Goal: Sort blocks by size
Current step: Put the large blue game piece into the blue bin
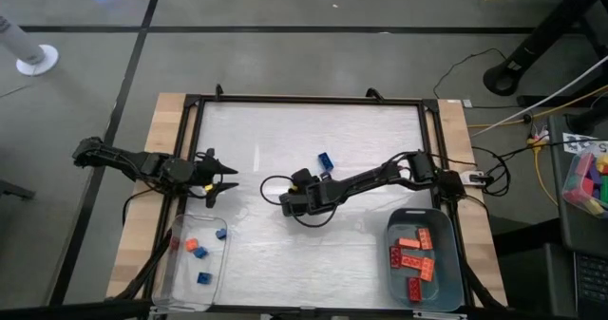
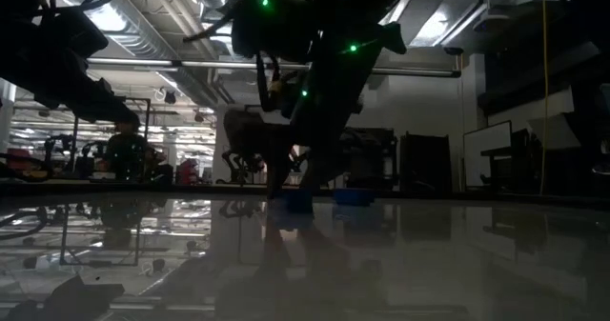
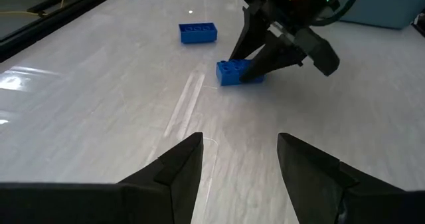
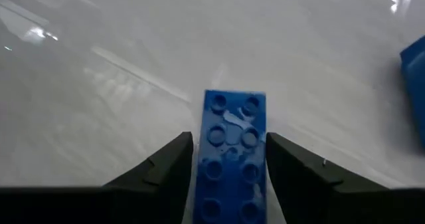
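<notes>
High view: we see the right tool (image 1: 290,203) low over the middle of the counter (image 1: 313,254), arm stretched in from the right. The block it works on is hidden under it here. A second long blue block (image 1: 326,160) lies just beyond it, apart. The left tool (image 1: 220,179) hangs at the counter's left edge, fingers spread, holding nothing. Below it, a clear bin (image 1: 180,282) holds small blue and orange blocks (image 1: 198,251). At the lower right, a grey bin (image 1: 442,282) holds long red and orange blocks (image 1: 413,255).

Low view: dark arm shapes come down at centre; we make out a blue block (image 2: 297,201) at their foot and another blue block (image 2: 354,196) just to its side.

Left wrist view: the left tool's (image 3: 239,164) own fingers stand wide apart. Farther off, the right tool (image 3: 255,59) has its fingers down on either side of a long blue block (image 3: 234,72) resting on the counter. The other blue block (image 3: 198,32) lies beyond, apart.

Right wrist view: the long blue block (image 4: 230,154), studs up, sits lengthwise between the right tool's (image 4: 229,164) fingers, both flanks touching or nearly touching them. We read this as open fingers astride the block, not yet a pinch.
</notes>
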